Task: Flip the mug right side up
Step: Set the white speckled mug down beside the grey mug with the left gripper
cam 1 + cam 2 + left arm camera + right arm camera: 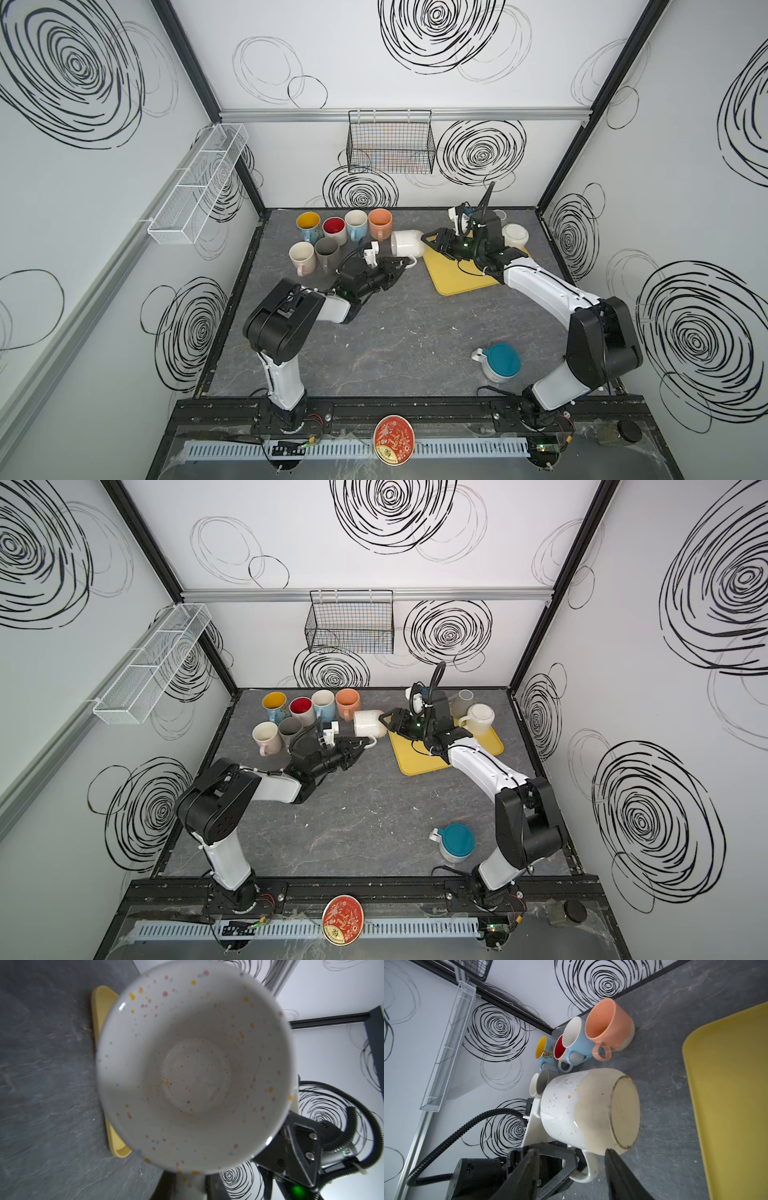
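The mug (407,243) (368,723) is white with coloured speckles and is held on its side, just left of the yellow tray. Its mouth faces the left wrist camera, where I look into its speckled inside (195,1068). Its bare beige base (625,1113) faces the right wrist camera. My left gripper (401,266) (361,746) (189,1186) is shut on the mug's handle (589,1167), which points toward the table's front. My right gripper (430,241) (388,721) (571,1165) stands open at the mug's base, with nothing between its fingers. The mug is clear of the table.
The yellow tray (465,274) lies right of the mug, with two pale mugs (515,237) at its far end behind my right arm. Several upright mugs (332,237) cluster at the back left. A teal-lidded container (500,361) sits front right.
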Controlling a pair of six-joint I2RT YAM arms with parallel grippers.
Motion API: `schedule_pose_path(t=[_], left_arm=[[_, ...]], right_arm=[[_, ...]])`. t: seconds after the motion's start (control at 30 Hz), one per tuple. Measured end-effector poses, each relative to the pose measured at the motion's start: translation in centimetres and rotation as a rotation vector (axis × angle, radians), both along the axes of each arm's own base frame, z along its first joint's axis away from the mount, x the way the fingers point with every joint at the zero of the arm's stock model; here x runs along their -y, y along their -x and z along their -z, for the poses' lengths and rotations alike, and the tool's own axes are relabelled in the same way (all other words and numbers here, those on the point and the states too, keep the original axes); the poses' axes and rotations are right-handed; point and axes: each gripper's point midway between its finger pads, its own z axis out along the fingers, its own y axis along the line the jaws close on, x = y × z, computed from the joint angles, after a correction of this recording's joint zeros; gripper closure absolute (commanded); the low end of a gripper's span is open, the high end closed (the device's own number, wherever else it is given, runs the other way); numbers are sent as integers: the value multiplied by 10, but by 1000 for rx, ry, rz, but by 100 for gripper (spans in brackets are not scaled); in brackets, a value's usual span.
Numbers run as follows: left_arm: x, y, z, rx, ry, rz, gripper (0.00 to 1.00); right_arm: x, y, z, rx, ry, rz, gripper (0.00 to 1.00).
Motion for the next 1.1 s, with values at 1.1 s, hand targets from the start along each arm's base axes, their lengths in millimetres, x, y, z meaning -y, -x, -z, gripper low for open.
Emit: schedule_pose_path(t=[1.1], left_arm=[[-108, -34, 30, 42, -1125, 18, 100]], right_arm=[[65, -12, 12, 20, 280, 156, 45]])
